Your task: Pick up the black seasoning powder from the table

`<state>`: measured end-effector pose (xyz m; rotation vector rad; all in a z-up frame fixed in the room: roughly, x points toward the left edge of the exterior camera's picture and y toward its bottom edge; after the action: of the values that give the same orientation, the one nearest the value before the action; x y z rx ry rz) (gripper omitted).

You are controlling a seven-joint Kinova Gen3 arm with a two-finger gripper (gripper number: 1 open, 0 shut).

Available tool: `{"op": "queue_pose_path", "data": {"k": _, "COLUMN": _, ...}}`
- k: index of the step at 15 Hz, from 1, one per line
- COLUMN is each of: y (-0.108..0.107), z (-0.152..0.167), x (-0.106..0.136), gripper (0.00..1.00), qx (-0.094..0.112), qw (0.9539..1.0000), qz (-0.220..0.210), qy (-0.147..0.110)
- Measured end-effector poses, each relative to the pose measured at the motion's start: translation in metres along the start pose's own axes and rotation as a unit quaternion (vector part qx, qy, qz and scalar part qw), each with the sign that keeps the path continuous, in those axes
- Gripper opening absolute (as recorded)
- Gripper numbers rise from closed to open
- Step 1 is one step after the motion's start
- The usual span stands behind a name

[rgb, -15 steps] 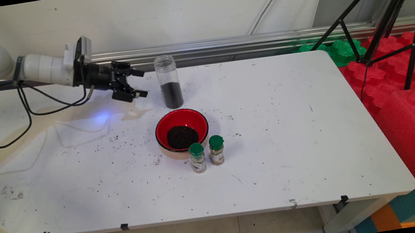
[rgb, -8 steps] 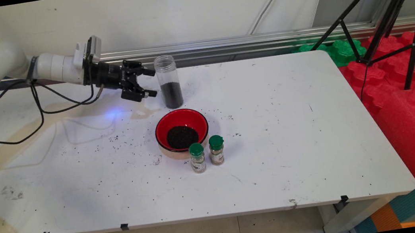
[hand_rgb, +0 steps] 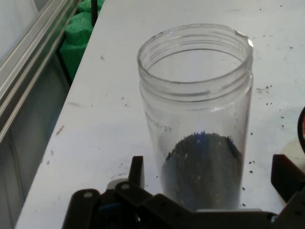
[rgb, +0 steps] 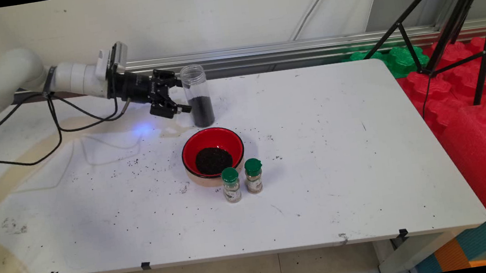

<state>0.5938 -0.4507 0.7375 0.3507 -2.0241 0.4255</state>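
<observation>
White table fills most of the main view, speckled with dark grains. Arm reaches in from the upper left, wrist nearly level, black cables looping below it.

Clear jar stands upright in the upper middle of the frame, lid off, its long axis vertical, lower part filled with dark granules. Gripper lies immediately left of it, pointing right at the jar's side, fingers spread apart and holding nothing. In the hand view the jar sits centred between the two fingers; I cannot tell whether either one touches the glass.

Red bowl with dark grains sits below the jar, near it but apart.

Two green-capped spice bottles stand at the bowl's lower right edge, side by side.
</observation>
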Motion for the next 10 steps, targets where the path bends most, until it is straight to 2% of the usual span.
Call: {"op": "queue_pose_path", "data": {"k": 10, "y": -0.010, "z": 0.020, "x": -0.003, "gripper": 1.00, "qx": -0.009, "qw": 0.9998, "qz": 0.008, "qy": 0.013}}
